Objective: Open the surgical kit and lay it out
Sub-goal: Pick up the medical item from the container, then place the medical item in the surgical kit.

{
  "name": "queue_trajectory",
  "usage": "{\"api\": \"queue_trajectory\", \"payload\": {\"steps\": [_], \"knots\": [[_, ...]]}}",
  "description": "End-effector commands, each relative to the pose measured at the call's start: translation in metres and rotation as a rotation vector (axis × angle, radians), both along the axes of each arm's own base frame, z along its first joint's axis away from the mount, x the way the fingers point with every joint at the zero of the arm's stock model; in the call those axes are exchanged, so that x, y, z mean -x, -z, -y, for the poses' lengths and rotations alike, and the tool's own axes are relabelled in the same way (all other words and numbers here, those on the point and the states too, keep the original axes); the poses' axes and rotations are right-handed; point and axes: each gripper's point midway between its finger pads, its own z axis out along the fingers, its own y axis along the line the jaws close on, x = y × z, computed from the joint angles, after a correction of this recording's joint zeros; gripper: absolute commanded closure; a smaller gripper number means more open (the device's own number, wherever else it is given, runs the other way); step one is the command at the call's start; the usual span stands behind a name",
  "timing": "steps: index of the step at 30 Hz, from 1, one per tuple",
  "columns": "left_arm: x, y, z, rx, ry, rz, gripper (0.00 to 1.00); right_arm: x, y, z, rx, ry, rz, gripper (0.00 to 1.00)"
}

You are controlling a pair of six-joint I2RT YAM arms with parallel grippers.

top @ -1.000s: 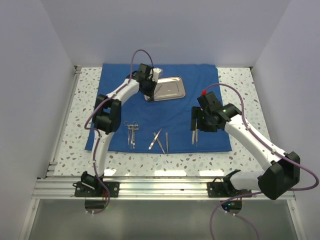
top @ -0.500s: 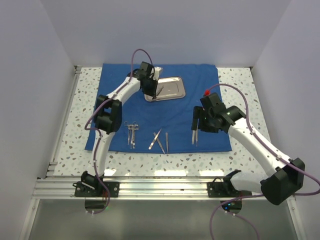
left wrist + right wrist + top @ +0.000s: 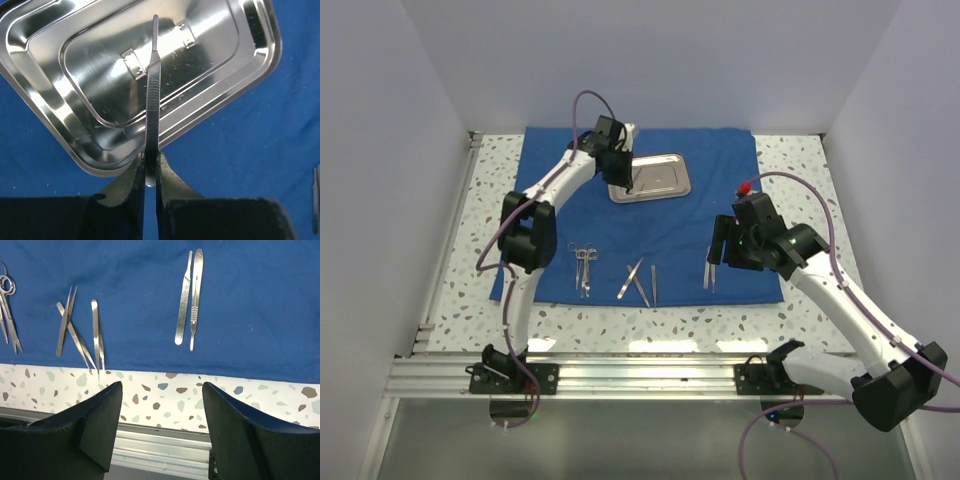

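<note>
The royal-blue cloth (image 3: 670, 225) lies spread flat on the table. At its far side sits the shiny steel tray (image 3: 670, 176), which fills the left wrist view (image 3: 210, 45). My left gripper (image 3: 622, 178) (image 3: 151, 157) is shut on the end of a thin ribbed steel instrument (image 3: 151, 85) that points out over the tray. Along the cloth's near edge lie ring-handled forceps (image 3: 583, 266), crossed tweezers (image 3: 638, 282) (image 3: 75, 332) and two flat steel handles (image 3: 709, 274) (image 3: 189, 300). My right gripper (image 3: 723, 245) (image 3: 161, 390) stands open and holds nothing, above the near edge of the cloth by those handles.
Speckled terrazzo tabletop (image 3: 165, 390) shows around the cloth. An aluminium rail (image 3: 640, 375) runs along the near edge with both arm bases on it. White walls close in the left, right and back.
My left gripper has risen slightly and stayed over the tray's left end with the instrument in it. The right arm has moved only a little, its gripper still open.
</note>
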Motion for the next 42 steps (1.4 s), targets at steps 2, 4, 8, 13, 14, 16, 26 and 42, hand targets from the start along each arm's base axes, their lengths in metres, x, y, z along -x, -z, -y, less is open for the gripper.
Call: {"api": "queue_trajectory", "payload": {"steps": [2, 4, 8, 13, 14, 16, 26, 42], "knots": [[0.021, -0.073, 0.026, 0.098, -0.032, 0.067, 1.00, 0.004, -0.011, 0.012, 0.005, 0.035, 0.055, 0.31], [0.044, -0.070, 0.045, 0.086, -0.022, 0.044, 1.00, 0.005, -0.018, 0.015, 0.009, 0.043, 0.079, 0.31], [0.091, -0.090, 0.077, 0.149, -0.096, 0.011, 1.00, 0.006, -0.034, 0.025, 0.017, 0.069, 0.133, 0.30], [0.158, -0.071, 0.111, 0.183, -0.167, -0.060, 1.00, 0.010, -0.056, 0.048, 0.062, 0.148, 0.203, 0.29], [0.168, -0.074, 0.117, 0.210, -0.198, -0.085, 1.00, 0.013, -0.060, 0.057, 0.084, 0.175, 0.220, 0.29], [0.187, -0.063, 0.126, 0.194, -0.223, -0.088, 1.00, 0.018, -0.065, 0.066, 0.098, 0.207, 0.237, 0.29], [0.233, -0.023, 0.185, 0.238, -0.259, -0.124, 1.00, 0.060, -0.054, 0.094, 0.109, 0.249, 0.221, 0.28], [0.243, -0.008, 0.209, 0.209, -0.195, -0.159, 0.46, 0.092, -0.055, 0.118, 0.106, 0.306, 0.240, 0.26]]}}
